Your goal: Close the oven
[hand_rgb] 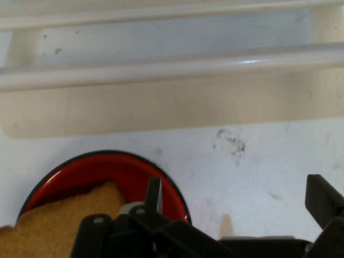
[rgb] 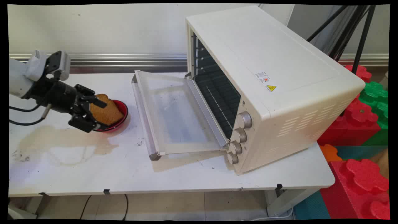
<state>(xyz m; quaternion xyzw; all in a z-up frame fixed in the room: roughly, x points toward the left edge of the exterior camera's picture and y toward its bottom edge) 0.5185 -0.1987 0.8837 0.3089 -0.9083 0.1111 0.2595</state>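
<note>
One table (rgb: 174,174): white and wide, and it carries all the other things.
Oven (rgb: 273,62): big and cream, on the right side of the table, its open mouth facing left.
Oven door (rgb: 177,115): folded down flat over the table, with its front bar just right of the bowl.
Arm's shadow: a pale brown patch on the table, near side, left.
Tool (rgb: 98,116): black, low over the bowl on the left, its two fingers spread wide and holding nothing.
Bowl (rgb: 123,107): small and red, on the table between the tool and the door.
Toast (rgb: 107,113): brown, leaning in the bowl; in the hand view it sits to one side of a finger (hand_rgb: 153,193), not between the two.
Risk: I think a finger could bump the toast or the rim and tip the bowl, because the toast is off to the side. A push to the right could knock the bowl into the door's bar.
</note>
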